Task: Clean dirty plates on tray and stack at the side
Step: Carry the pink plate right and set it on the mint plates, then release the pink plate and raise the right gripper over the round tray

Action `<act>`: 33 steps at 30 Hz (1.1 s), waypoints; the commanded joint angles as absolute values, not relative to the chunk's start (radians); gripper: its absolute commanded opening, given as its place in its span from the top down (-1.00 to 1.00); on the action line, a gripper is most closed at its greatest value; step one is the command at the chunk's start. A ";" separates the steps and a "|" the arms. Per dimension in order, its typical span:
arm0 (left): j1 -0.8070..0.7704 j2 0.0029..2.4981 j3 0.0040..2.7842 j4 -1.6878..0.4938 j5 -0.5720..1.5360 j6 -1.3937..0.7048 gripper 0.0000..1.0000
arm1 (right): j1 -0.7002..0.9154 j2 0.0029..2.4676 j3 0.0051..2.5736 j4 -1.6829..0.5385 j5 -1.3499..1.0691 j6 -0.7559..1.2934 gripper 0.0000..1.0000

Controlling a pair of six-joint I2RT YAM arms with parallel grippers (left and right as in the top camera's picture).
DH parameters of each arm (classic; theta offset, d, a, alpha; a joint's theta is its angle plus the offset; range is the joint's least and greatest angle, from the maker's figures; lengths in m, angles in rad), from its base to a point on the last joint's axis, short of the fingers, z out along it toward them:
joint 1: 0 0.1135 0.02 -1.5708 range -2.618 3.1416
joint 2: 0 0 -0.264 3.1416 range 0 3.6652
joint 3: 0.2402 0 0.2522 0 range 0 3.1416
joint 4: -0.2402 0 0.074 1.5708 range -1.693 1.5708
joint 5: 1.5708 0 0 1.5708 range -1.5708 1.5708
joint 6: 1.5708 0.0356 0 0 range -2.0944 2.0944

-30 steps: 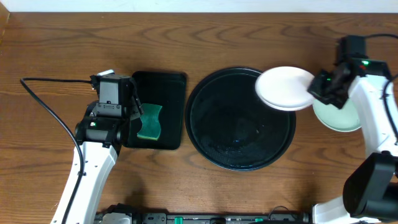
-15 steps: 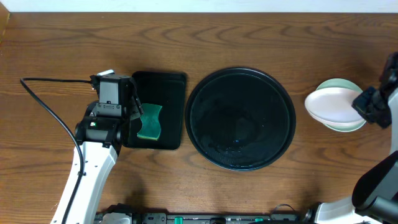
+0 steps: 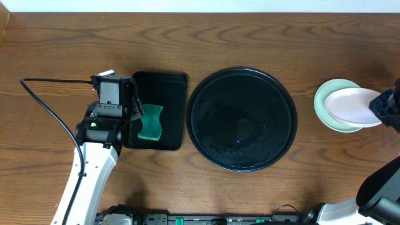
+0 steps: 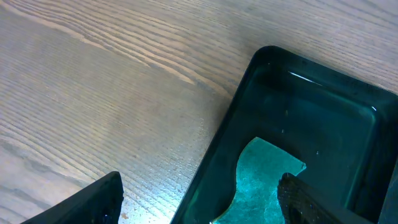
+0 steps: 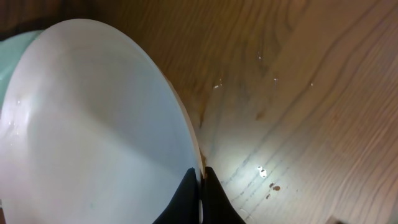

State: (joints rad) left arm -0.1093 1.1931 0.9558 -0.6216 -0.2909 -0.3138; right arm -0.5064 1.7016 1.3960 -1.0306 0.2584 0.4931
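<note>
- One white plate (image 3: 353,107) is hanging over the pale-mint plate (image 3: 324,103), right of the round tray (image 3: 242,119).
- Right tool (image 5: 200,180) is pinching its thin rim: stiff, slick, likely breakable.
- Left tool (image 4: 199,205) is gaping above the sponge (image 3: 150,122).

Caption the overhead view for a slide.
Right gripper holds a white plate over the mint plate beside the round tray; left gripper open near the sponge.

The tray (image 3: 242,119) is black, the table (image 3: 250,37) brown with wavy grain. The top plate (image 3: 353,106) is white, the bottom plate (image 3: 320,106) mint.
</note>
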 commanded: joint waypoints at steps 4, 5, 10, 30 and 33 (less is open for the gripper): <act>-0.106 1.190 0.972 -0.622 -0.304 -0.311 -0.60 | -0.510 1.707 1.355 -0.978 0.201 0.523 0.98; -0.106 1.190 0.972 -0.622 -0.304 -0.311 -0.60 | -0.510 1.707 1.343 -0.968 0.201 0.523 0.98; -0.106 1.190 0.972 -0.622 -0.304 -0.311 -0.60 | -0.510 1.708 1.253 -0.870 0.196 0.523 0.98; -0.106 1.190 0.972 -0.622 -0.304 -0.311 -0.60 | -0.479 1.707 1.137 -0.725 -0.214 0.310 -0.50; -0.106 1.190 0.972 -0.622 -0.304 -0.311 -0.60 | -0.402 1.707 1.137 -0.742 -0.362 0.217 -0.47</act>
State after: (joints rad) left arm -0.1093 1.1931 0.9558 -0.6216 -0.2913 -0.3138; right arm -0.4808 1.7016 1.1339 -0.7250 -0.1429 0.3481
